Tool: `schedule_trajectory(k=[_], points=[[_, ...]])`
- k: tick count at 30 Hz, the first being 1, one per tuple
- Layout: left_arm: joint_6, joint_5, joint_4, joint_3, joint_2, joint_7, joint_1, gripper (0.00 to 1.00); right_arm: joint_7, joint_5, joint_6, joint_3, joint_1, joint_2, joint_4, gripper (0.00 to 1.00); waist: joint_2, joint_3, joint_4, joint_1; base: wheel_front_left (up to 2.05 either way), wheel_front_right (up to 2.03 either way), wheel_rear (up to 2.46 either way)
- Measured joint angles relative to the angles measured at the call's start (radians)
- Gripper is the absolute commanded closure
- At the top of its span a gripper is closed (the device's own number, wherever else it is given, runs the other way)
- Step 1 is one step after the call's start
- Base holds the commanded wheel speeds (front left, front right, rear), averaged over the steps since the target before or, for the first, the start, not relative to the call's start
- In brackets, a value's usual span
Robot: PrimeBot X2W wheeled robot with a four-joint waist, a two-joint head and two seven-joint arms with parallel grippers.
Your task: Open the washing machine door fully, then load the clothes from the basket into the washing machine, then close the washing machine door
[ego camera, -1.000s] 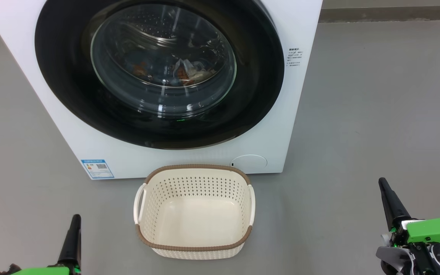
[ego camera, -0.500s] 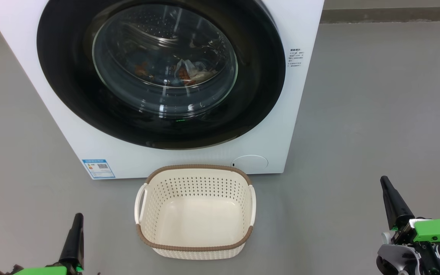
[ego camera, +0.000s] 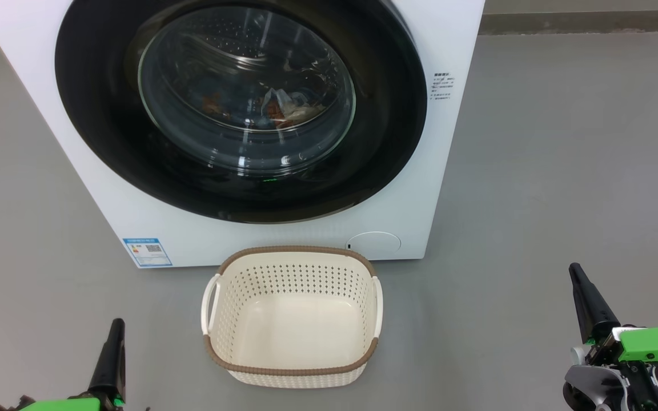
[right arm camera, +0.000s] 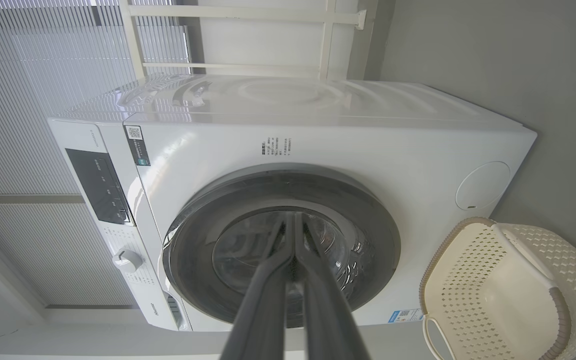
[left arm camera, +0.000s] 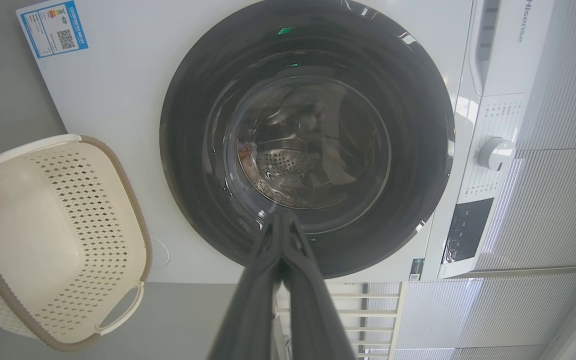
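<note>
Washing machine door (ego camera: 237,108) flush, facing basket (ego camera: 292,251) on grey floor (ego camera: 563,142); basket's long axis parallel to it. Left gripper (ego camera: 115,326), right gripper (ego camera: 574,273) pressed together.

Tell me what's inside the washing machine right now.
Through the glass of the closed door, crumpled clothes with orange-brown patches lie low in the steel drum. Reflections and the door's black ring hide the rest of the load.

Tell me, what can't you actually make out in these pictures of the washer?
- The clothes, head view: reflections on the door glass blur them; their number is unclear.
- The washing machine, head view: its top is cut off by the upper edge.
- The blue label, head view: print too small to read.
</note>
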Motion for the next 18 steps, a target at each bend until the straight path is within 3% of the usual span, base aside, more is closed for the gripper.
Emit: schedule_trajectory(k=[18], points=[[0.0, 0.0, 0.0, 0.0, 0.0, 0.0, 0.0, 1.0, 0.0, 0.0, 0.0, -0.001, 0.0, 0.0, 0.0, 1.0, -0.0001, 0.0, 0.0, 0.0, 0.0, 0.0, 0.0]])
